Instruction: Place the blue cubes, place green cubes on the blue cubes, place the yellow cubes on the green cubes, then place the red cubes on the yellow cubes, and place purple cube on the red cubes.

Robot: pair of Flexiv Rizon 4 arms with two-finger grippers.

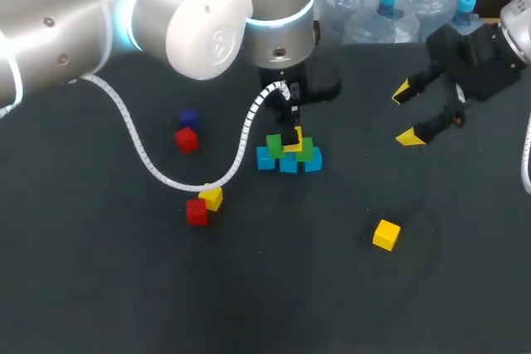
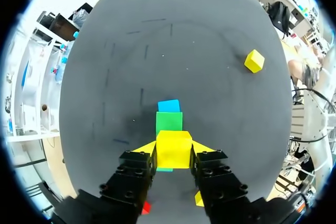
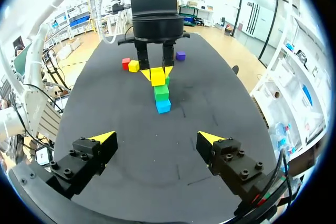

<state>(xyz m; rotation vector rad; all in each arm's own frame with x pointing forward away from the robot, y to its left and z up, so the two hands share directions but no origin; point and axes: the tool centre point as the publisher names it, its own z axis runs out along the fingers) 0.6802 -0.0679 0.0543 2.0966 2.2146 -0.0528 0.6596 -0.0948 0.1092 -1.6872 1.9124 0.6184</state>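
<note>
Three blue cubes (image 1: 288, 163) sit in a row mid-table, with two green cubes (image 1: 275, 145) on top of them. My left gripper (image 1: 290, 132) is shut on a yellow cube (image 1: 292, 143), holding it right over the green ones; whether it touches them I cannot tell. In the left wrist view the yellow cube (image 2: 174, 153) sits between the fingers, with a green cube (image 2: 169, 121) and a blue cube (image 2: 168, 105) just ahead. My right gripper (image 1: 411, 113) hangs open at the back right, with nothing in it. The right wrist view shows the stack (image 3: 161, 92) far ahead of that gripper (image 3: 157, 138).
A loose yellow cube (image 1: 386, 235) lies front right. A red cube (image 1: 197, 211) and a yellow cube (image 1: 211, 197) touch each other left of centre. Farther back left are another red cube (image 1: 186, 139) and a purple cube (image 1: 188, 118). The left arm's white cable (image 1: 141, 151) trails over the table.
</note>
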